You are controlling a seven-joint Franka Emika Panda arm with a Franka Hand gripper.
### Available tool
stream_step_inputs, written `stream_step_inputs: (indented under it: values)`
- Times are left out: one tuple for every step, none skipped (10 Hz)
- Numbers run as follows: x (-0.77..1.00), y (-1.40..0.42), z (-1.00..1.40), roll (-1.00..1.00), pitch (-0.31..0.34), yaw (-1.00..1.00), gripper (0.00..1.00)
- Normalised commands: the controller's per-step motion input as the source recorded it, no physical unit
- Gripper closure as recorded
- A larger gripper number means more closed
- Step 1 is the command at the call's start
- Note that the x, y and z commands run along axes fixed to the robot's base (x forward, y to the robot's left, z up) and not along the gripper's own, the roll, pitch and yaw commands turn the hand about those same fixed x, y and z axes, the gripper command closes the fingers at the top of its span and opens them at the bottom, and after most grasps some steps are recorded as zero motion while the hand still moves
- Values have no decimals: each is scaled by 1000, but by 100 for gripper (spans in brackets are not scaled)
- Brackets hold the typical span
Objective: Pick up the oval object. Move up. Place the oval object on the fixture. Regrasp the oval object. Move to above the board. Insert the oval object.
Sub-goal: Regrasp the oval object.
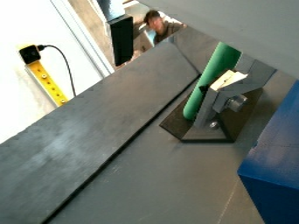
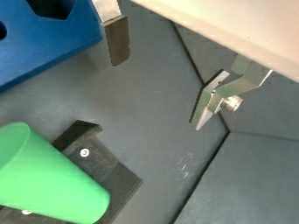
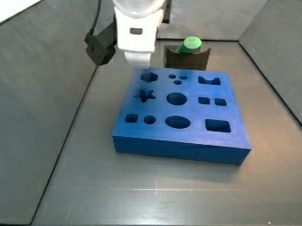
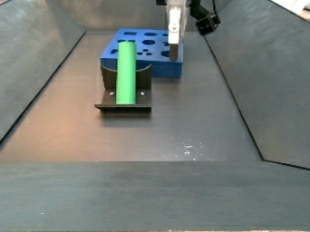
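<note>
Holding nothing: my gripper (image 2: 162, 80) hangs above the floor with its jaws spread wide, one finger (image 2: 114, 39) near the board's edge, the other finger (image 2: 211, 103) well apart from it, only grey floor between the two.

Item, the board (image 3: 179, 113): thick blue slab lying flat, with star, round, oval and square cut-outs. Every hole I can see in a side view is empty.

Item, the fixture (image 4: 125, 95): dark block on a base plate, just beside the board on its far side from one side camera (image 3: 189, 56), on the near side from the other.

Item, the oval object (image 4: 125, 69): green peg seated on the fixture, resting in its top. In a side view it runs lengthwise toward the board; in a wrist view (image 1: 218, 66) it leans up out of the fixture at a tilt; in the other wrist picture (image 2: 41, 185) its rounded end looms close.

Item, my arm: it comes down from above, the gripper (image 4: 177, 27) raised over the board's edge, clear of peg and fixture, fingers pointing down.
</note>
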Motion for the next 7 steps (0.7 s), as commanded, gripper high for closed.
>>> stream_step_inputs:
  values:
    - [65, -42, -9, 115, 267, 457, 0]
    - [59, -44, -7, 99, 163, 442, 0]
    - [55, -38, 1, 77, 51, 393, 0]
    - [52, -35, -6, 67, -14, 351, 0]
    - [48, -36, -13, 66, -47, 317, 0]
    - [41, -39, -5, 62, -84, 242, 0]
    - [1000, -21, -1, 82, -94, 116, 0]
